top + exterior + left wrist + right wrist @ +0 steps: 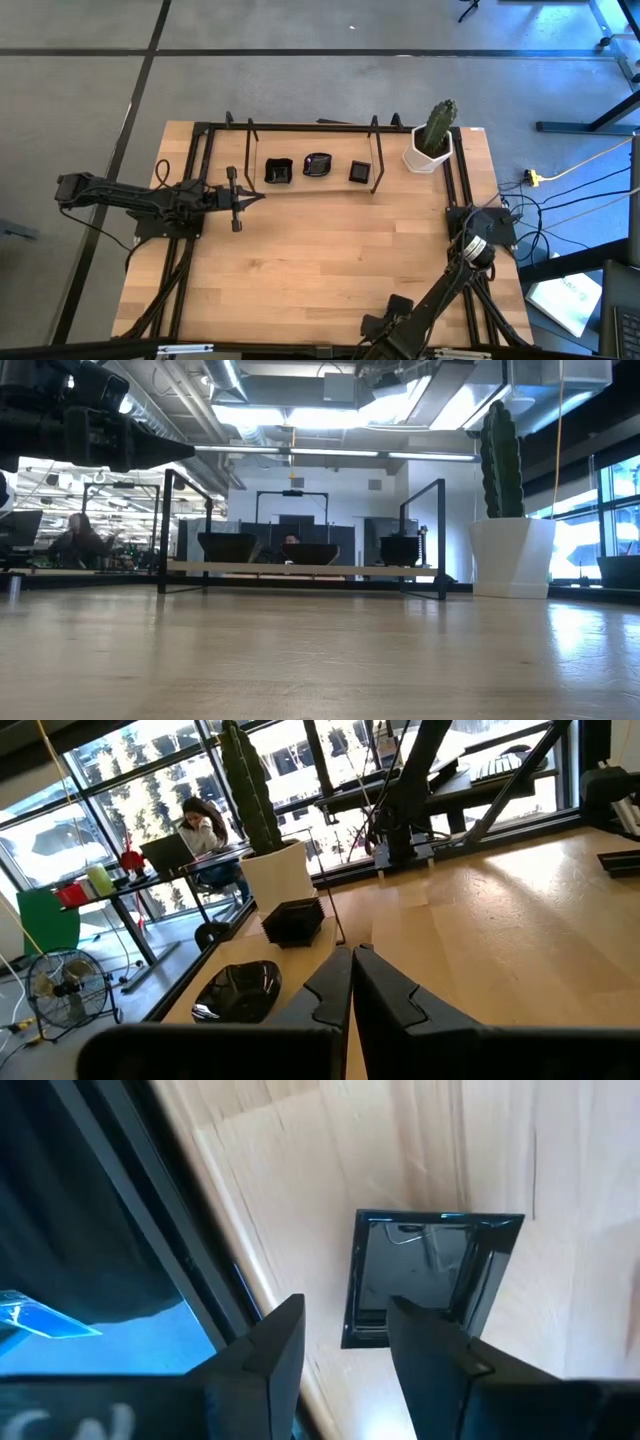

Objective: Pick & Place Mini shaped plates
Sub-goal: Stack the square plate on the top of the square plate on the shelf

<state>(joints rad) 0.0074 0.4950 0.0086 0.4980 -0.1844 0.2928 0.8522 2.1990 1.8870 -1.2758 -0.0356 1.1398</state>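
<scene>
High view first: from above I see the wooden desk (320,260) with a black frame around it, and three stacks of mini shaped plates (318,166) lined up along the far edge between two upright rails, a square stack at either end and a rounded one in the middle. A white pot with a green cactus (432,140) stands at the far right corner. My left gripper (258,197) reaches in from the left side, its tip just beside the leftmost stack, fingers pressed together on nothing. My right arm is folded back at the near right edge, its gripper (375,330) over the desk's near rim. Low view: across the desk top I see the three dark stacks (310,550) in a row at the far side, the white pot (512,555) to their right, and office space beyond. Left wrist view: the left gripper's fingers (335,985) meet at their tips; a wavy-rimmed dish (240,992) and a square stack (293,922) lie ahead, with a person seated at a table in the background. Right wrist view: the right gripper (345,1345) has its fingers parted and empty, and one square glossy plate (430,1275) lies flat on the desk just beyond them, near the frame's edge.
</scene>
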